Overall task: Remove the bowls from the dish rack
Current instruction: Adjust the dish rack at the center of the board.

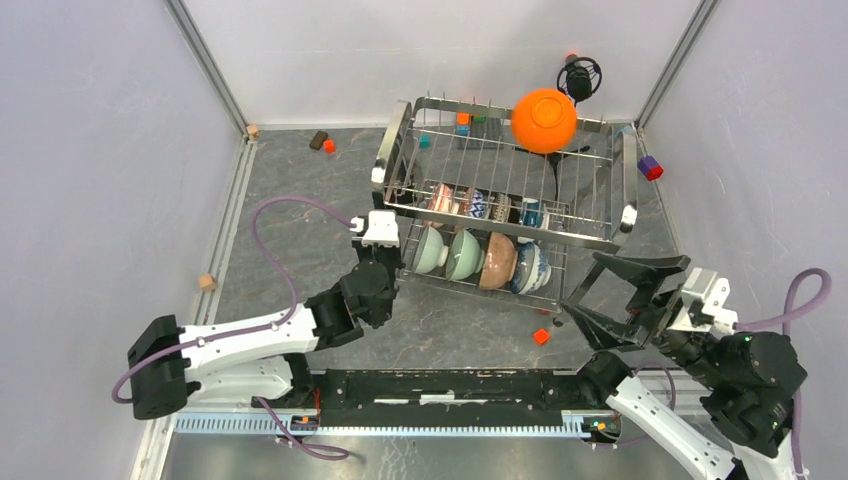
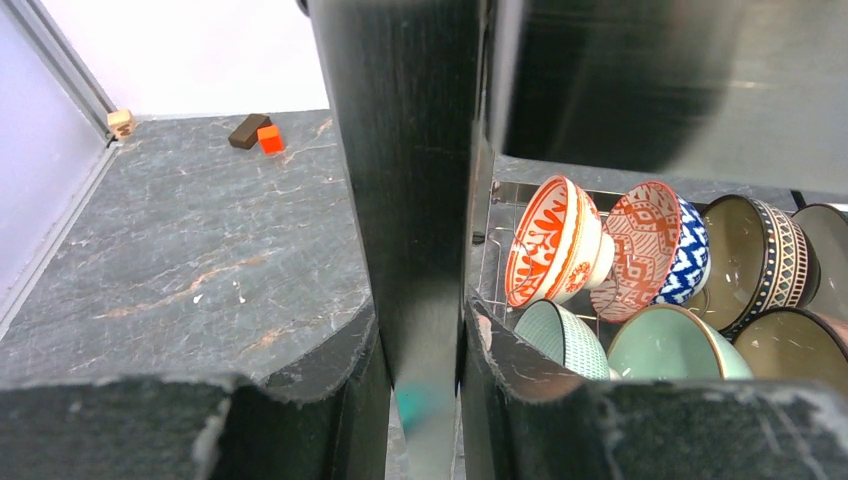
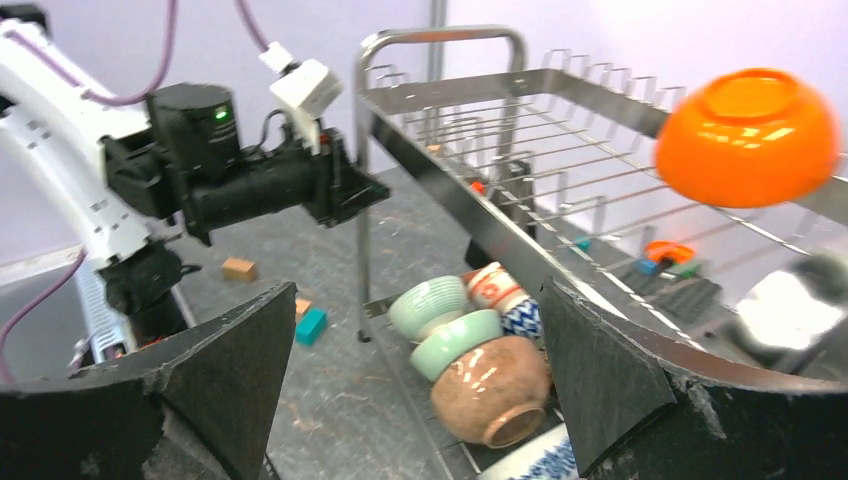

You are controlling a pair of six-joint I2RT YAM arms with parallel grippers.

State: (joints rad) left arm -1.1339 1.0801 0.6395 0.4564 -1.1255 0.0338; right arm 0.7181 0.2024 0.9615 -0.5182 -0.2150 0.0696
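left gripper (image 3: pixel 352 190) is clamped on the end post of the large two-tier shiny steel wire dish rack (image 1: pixel 520 232). small round pale green and patterned bowls (image 1: pixel 478 258) stand in its lower tier, with a bright orange bowl (image 1: pixel 545 120) on top. right gripper (image 1: pixel 617 298) hangs wide apart, empty. no bowl looks unloaded yet.

Blk/wht arms (image 1: pixel 240 345), purple cables (image 1: pixel 290 199)

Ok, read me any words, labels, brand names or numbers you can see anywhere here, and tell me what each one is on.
No readable text anywhere.
The bowls in the dish rack carry painted patterns only, no lettering.
The orange bowl is plain.
The coloured blocks are too small to show any marking.
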